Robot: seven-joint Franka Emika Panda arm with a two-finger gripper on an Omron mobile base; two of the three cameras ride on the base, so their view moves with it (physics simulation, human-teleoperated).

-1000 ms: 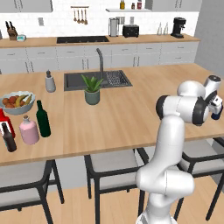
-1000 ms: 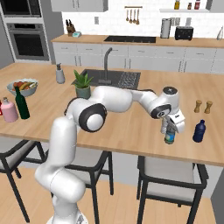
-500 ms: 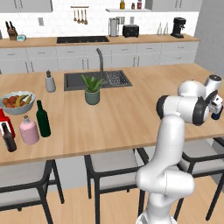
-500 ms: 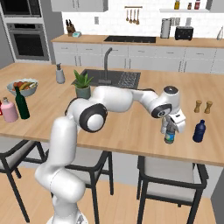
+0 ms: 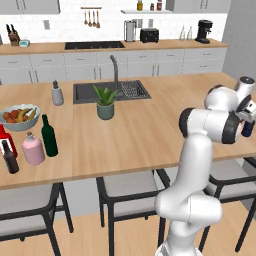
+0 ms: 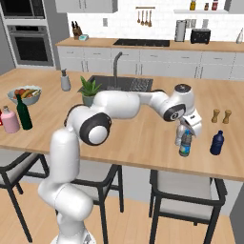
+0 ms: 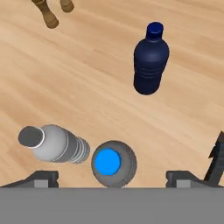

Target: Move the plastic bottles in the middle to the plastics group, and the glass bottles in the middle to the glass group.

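At the right end of the island counter, the gripper now has its jaws spread wide; a second ago they were much narrower around the water bottle. That bottle stands upright by itself, blue cap up, between the fingers with a gap on each side. It sits just beside the greyish clear bottle and near the dark blue bottle. Judgement: plastic item delivered to its group and released. Outstanding: nothing; the pink bottle and green wine bottle already stand in the glass group, both at the far left near the red bottle and brown bottle.
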